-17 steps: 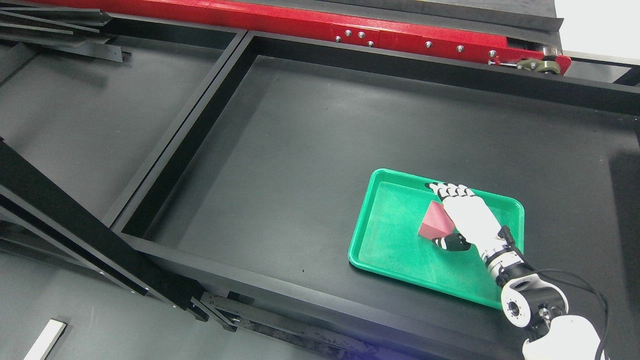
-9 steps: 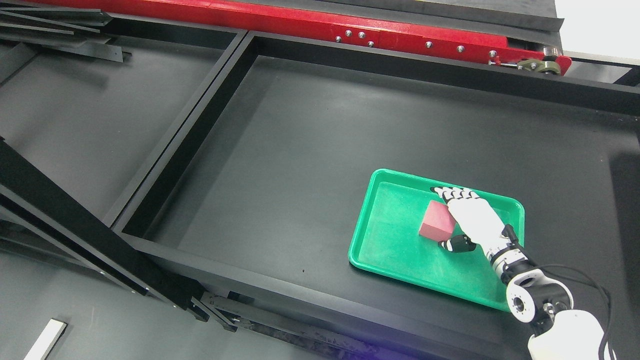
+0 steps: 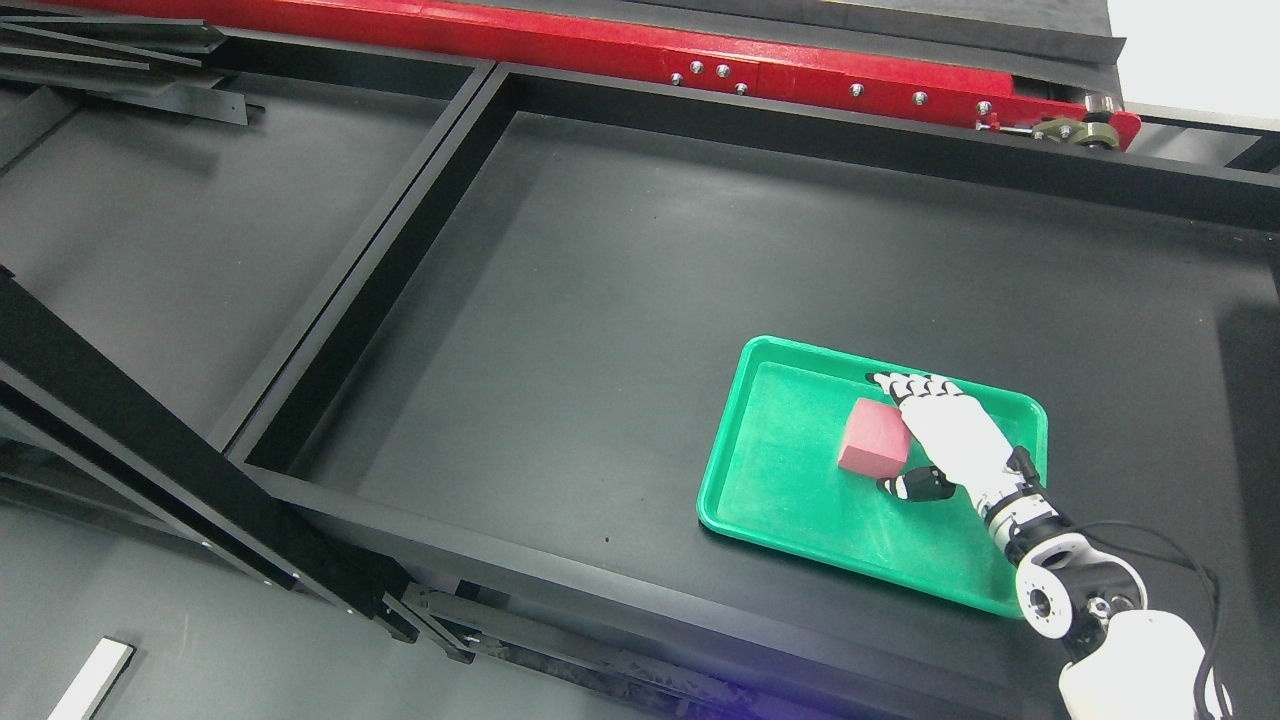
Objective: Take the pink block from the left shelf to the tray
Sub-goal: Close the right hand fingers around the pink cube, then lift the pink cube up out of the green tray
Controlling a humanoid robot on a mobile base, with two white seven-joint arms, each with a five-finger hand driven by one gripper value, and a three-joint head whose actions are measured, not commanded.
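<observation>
The pink block lies flat inside the green tray, which sits in the right part of the large black shelf compartment. My right hand reaches in from the lower right and hovers at the block's right side. Its white fingers are stretched out past the block's upper right corner. The dark thumb points left below the block. The hand is open and holds nothing. I cannot tell whether the palm still touches the block's edge. My left arm does not show.
Raised black walls ring the compartment, with a divider to a second compartment on the left. A red beam runs along the back. A slanted black frame bar crosses the lower left, and a white strip lies below it.
The block, tilted under my right hand a second ago, now rests flat in the tray. The hand has begun to close and moved lower and slightly to the right.
</observation>
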